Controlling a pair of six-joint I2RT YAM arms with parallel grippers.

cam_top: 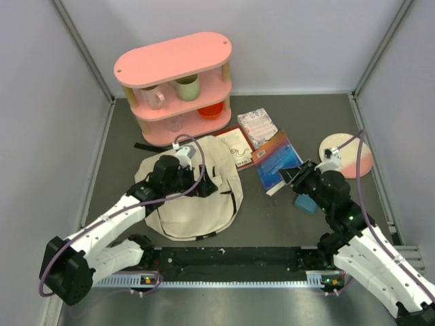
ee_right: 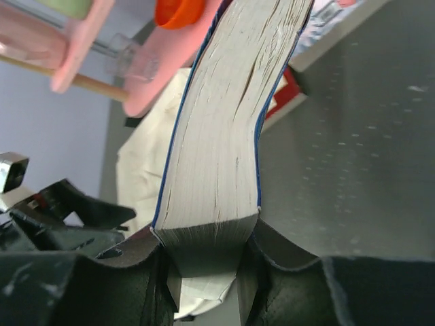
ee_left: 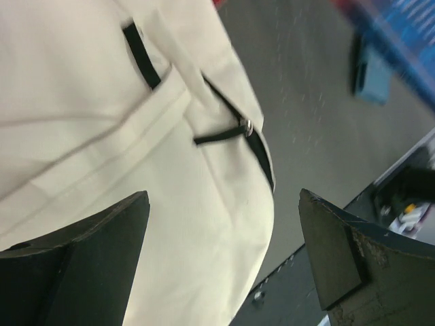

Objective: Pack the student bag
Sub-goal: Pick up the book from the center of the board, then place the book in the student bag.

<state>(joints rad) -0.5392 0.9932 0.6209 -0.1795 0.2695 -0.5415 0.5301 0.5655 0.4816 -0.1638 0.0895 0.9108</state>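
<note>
My left tool (ee_left: 224, 197) is wide open, the student bag (ee_left: 102, 136) right beneath it, limp and light by the look. I'd pinch fabric at its zipper edge; my right tool (ee_right: 204, 251) is clamped on the stiff book (ee_right: 217, 149)

Nothing can be read in any view. The blue book (cam_top: 277, 159) has print on its cover, but it is too small and blurred to make out. The same goes for the patterned book (cam_top: 257, 126) and the red-edged book (cam_top: 234, 146) beside it.
</note>
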